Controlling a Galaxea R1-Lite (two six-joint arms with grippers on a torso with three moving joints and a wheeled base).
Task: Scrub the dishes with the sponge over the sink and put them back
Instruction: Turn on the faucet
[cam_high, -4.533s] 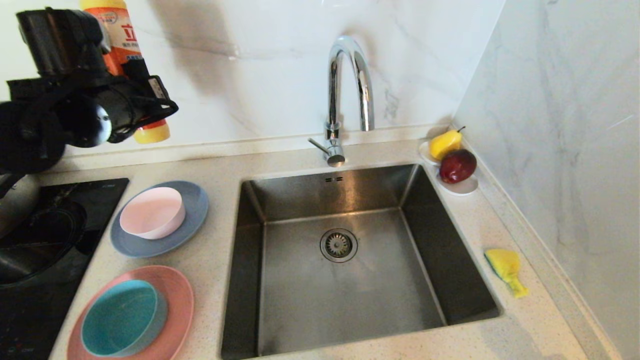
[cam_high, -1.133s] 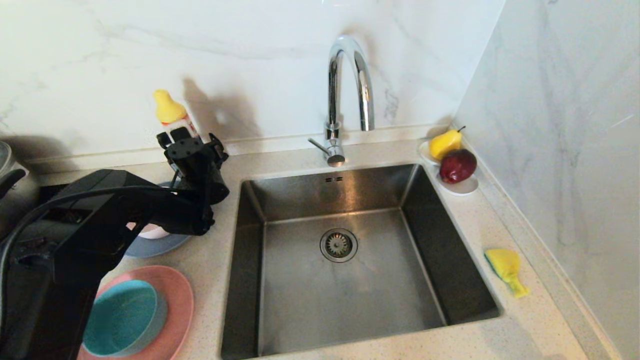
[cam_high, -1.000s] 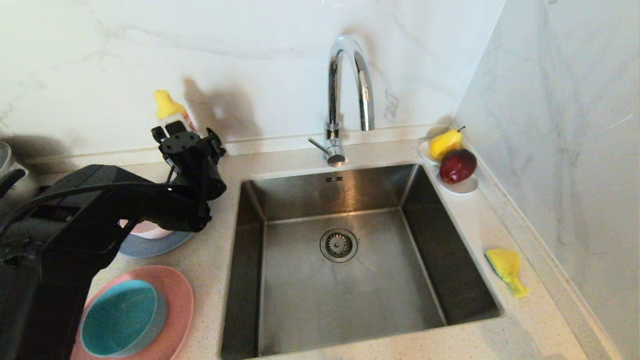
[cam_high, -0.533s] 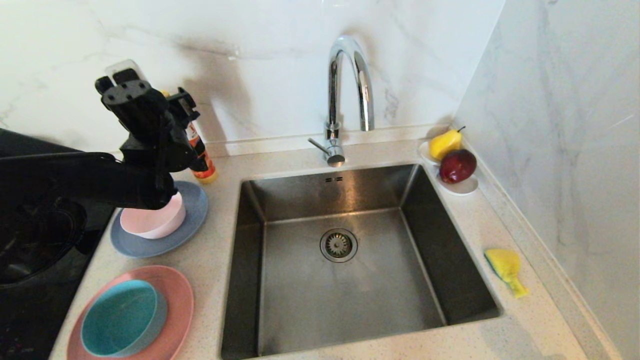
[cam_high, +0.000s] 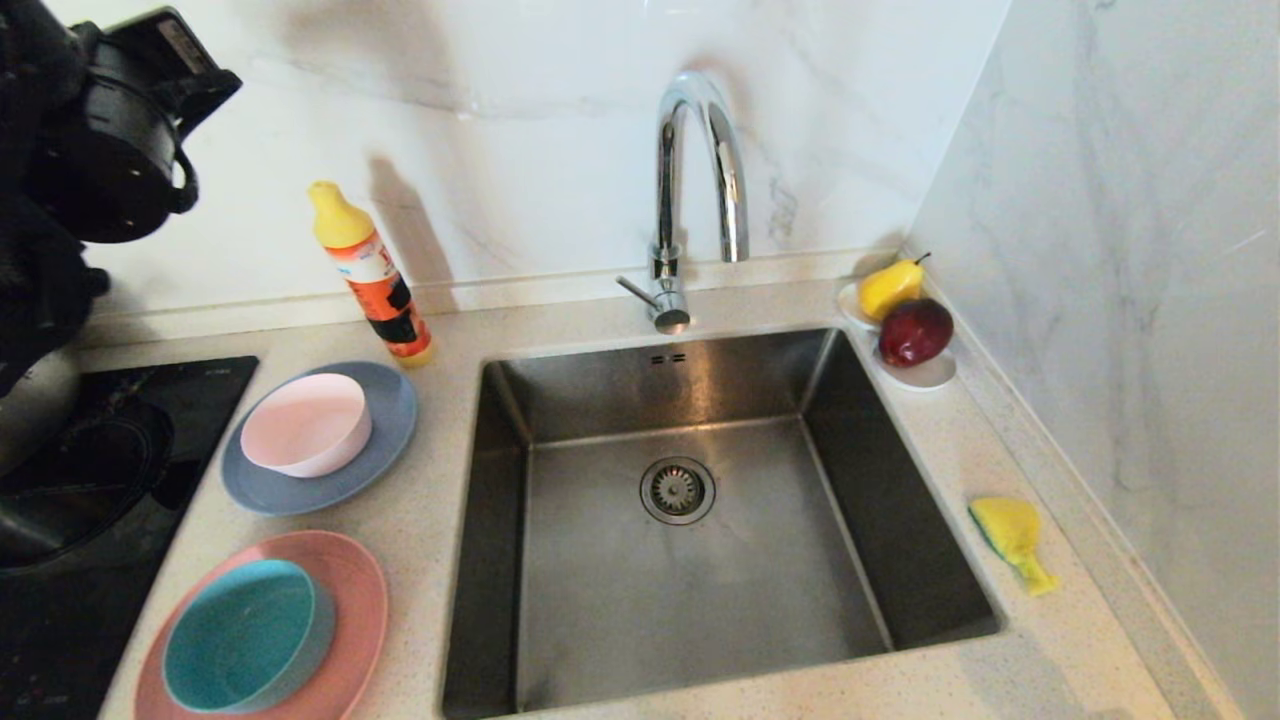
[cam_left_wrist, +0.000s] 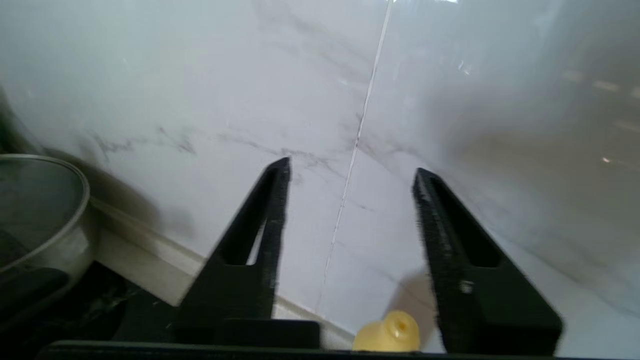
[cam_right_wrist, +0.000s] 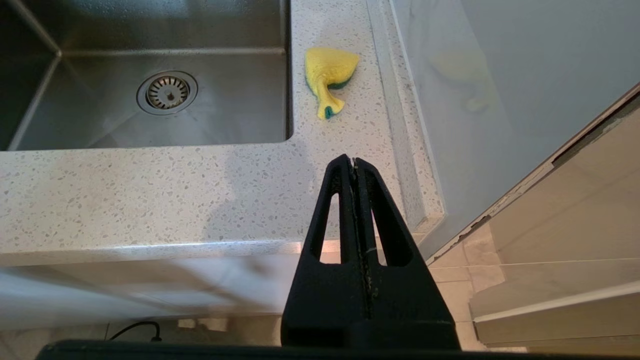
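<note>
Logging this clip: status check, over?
Left gripper open, empty, raised by the wall. Right gripper shut, parked off the counter edge. Sponge untouched right of sink; dishes stacked left. Nothing blocking.

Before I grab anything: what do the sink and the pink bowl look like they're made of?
The sink looks like brushed stainless steel: grey, with streaky soft reflections. The pink bowl has a matte, even pastel surface with no glare, so probably plastic or matte-glazed ceramic; I can't tell which.

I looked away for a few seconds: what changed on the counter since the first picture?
The left gripper set the detergent bottle upright on the counter behind the grey-blue plate, let go, and rose away with its fingers apart. Dishes, sponge and shut right gripper stayed put.
</note>
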